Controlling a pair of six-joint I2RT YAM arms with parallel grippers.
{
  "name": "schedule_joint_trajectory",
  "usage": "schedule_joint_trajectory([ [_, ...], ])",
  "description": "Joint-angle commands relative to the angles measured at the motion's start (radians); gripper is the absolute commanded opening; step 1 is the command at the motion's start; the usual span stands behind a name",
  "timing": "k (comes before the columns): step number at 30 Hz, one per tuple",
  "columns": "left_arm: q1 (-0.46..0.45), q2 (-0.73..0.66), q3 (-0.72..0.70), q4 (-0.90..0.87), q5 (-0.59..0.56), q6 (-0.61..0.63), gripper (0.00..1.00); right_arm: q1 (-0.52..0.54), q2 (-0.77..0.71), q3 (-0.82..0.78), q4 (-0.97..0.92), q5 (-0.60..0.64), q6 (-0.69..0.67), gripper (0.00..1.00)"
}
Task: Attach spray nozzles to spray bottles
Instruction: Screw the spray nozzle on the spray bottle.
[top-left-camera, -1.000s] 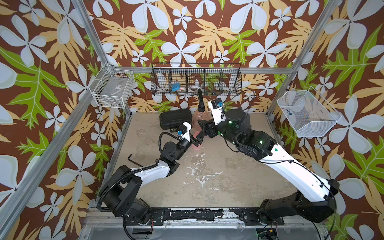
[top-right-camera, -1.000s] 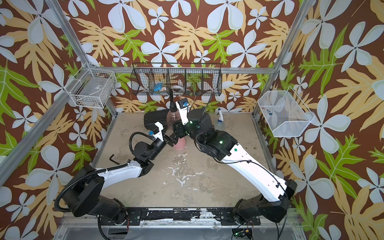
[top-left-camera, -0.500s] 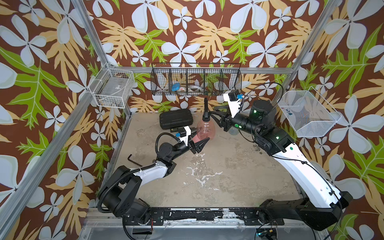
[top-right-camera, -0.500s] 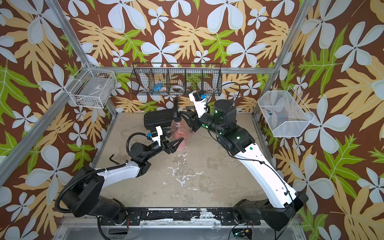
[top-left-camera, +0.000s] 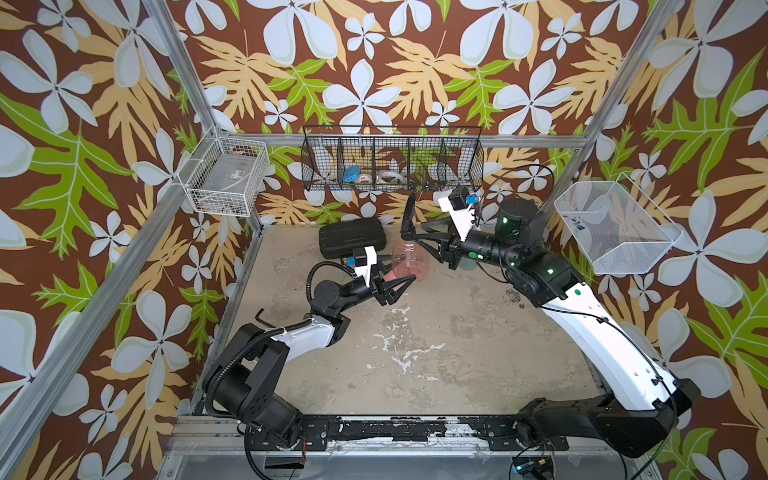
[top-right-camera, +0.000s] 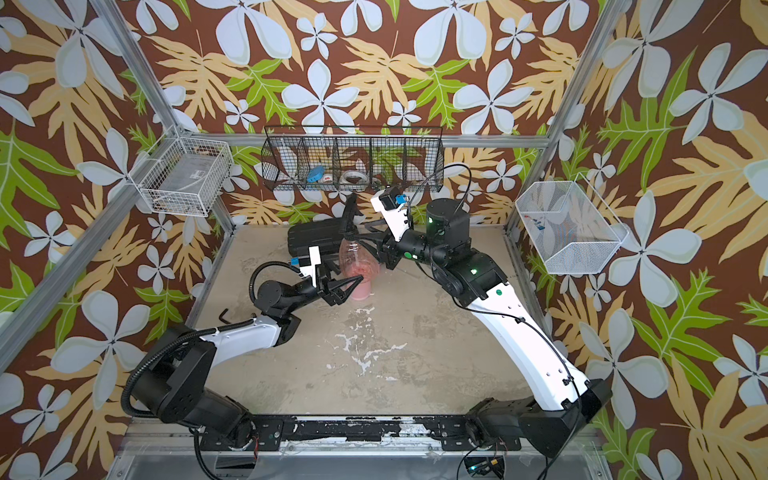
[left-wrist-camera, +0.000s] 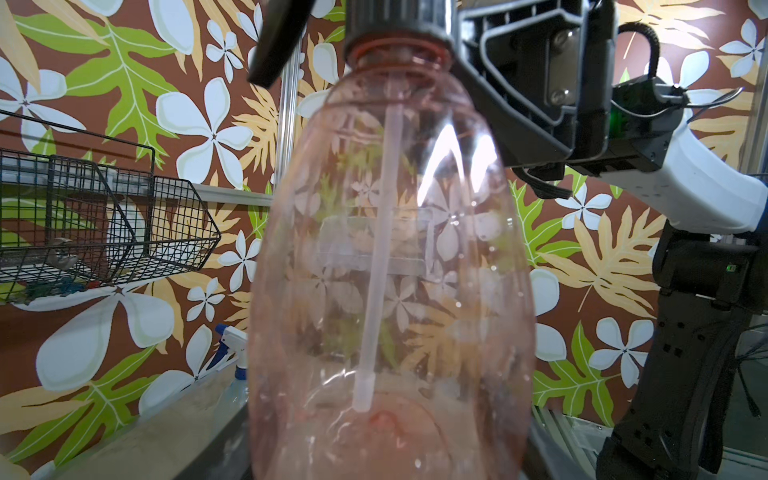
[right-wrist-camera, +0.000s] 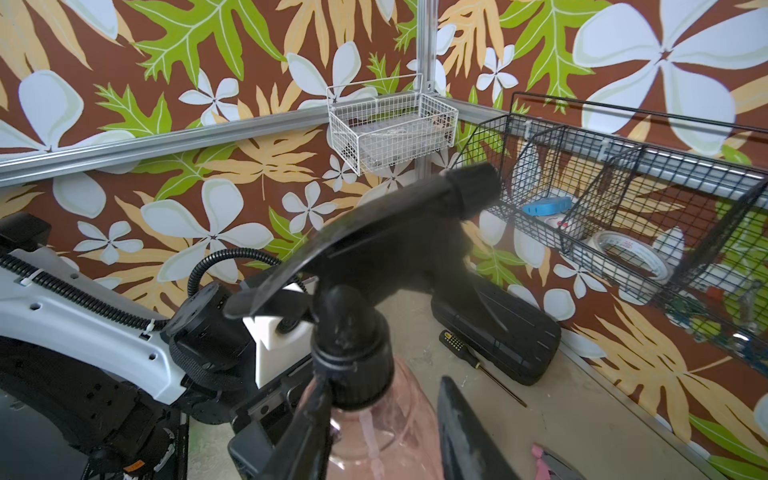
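Jaws on the right gripper (top-left-camera: 415, 234) are clamped round the black spray nozzle (top-left-camera: 408, 214) atop the orange-red spray bottle (top-left-camera: 409, 262), mid-frame; left gripper (top-left-camera: 409, 280) jaws are open around its lower body.

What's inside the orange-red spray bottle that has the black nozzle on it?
The orange-red spray bottle is translucent: a pale dip tube runs inside from the neck almost to the bottom. Its top end is hidden inside the collar of the black nozzle.
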Motion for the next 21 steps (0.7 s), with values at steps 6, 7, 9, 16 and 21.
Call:
schedule_joint_trajectory([
  [6,0.006,0.017,0.024,0.016,0.084,-0.021,0.46,0.001,0.042,0.028,0.01,-0.098,-0.001,0.42],
  [7,0.008,0.016,0.025,0.01,0.083,-0.014,0.45,0.001,0.045,0.032,0.007,-0.098,-0.002,0.42],
  [9,0.009,0.014,0.026,-0.004,0.073,0.002,0.45,0.001,0.047,0.034,0.009,-0.09,0.003,0.42],
  [16,0.008,0.003,0.032,-0.053,0.023,0.046,0.43,0.001,0.051,0.038,0.019,-0.063,0.024,0.43],
  [21,0.008,-0.004,0.032,-0.075,-0.02,0.066,0.42,0.001,0.054,0.032,0.03,-0.07,0.038,0.38],
])
